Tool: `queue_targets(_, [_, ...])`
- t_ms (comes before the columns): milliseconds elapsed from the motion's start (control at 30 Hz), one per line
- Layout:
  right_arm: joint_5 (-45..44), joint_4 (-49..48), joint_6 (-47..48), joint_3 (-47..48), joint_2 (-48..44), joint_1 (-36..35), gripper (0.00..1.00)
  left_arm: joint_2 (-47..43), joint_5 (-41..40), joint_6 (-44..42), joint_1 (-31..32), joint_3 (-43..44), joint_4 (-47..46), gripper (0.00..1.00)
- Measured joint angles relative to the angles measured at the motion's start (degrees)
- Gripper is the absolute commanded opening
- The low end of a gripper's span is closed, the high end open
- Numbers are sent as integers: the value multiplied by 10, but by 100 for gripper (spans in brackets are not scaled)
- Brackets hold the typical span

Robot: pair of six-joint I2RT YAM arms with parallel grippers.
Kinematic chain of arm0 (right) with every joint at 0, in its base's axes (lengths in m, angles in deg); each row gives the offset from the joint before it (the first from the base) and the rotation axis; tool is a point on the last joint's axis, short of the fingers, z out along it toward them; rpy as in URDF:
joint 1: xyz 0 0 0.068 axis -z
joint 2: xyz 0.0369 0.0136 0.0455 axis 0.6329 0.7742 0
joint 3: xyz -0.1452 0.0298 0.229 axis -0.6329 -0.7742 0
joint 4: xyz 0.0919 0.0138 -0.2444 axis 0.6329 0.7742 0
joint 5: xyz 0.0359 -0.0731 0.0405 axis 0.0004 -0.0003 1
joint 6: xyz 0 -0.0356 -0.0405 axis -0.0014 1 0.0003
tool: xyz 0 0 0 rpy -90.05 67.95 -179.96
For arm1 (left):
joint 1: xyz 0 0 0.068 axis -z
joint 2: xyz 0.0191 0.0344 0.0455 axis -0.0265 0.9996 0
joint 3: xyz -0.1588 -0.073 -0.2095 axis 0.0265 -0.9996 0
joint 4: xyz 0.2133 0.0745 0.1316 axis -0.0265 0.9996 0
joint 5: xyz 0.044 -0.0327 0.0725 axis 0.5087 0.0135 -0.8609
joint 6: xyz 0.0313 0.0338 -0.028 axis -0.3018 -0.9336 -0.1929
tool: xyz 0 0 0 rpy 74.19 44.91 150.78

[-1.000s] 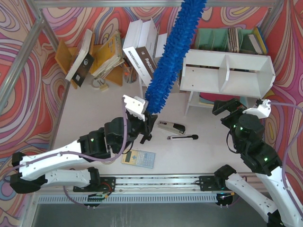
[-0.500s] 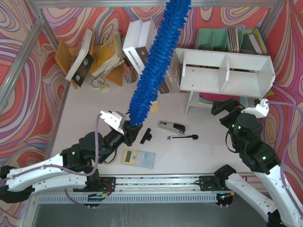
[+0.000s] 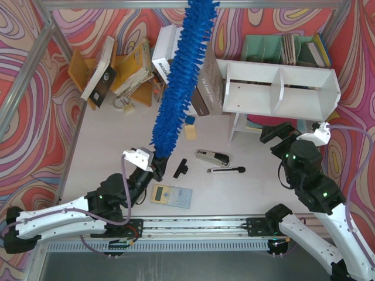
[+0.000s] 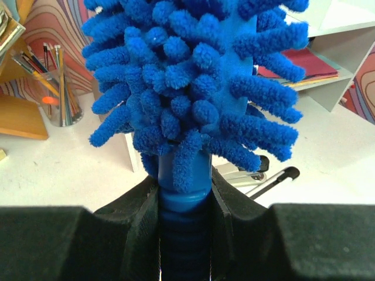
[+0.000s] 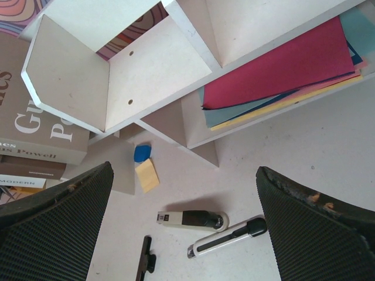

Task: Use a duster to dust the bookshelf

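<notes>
Between pinching fingers of the left gripper [image 4: 184, 188], the handle of the duster [image 3: 179, 82], head upward.

I counted one blue duster [image 3: 179, 82], one white bookshelf [image 3: 281, 88] with two compartments, one stapler [image 3: 212, 157], one calculator [image 3: 171, 195], one utility knife [image 3: 225, 170], one green file organiser [image 3: 261, 47], one yellow book rack [image 3: 77, 69] and one jar of pencils [image 4: 58, 88].

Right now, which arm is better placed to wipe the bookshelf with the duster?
Left: the left gripper is shut on the duster handle; the right gripper, near the bookshelf, is open and empty.
</notes>
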Motion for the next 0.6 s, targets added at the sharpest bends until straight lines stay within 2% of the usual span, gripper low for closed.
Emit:
queue_targets(167, [1, 0, 0, 0, 0, 0, 95, 38, -7, -43, 0, -29, -75, 0])
queue_targets(333, [1, 0, 0, 0, 0, 0, 96, 87, -4, -62, -1, -47, -96, 0])
queue_targets(600, [1, 0, -2, 0, 0, 0, 96, 100, 6, -64, -21, -96, -111, 0])
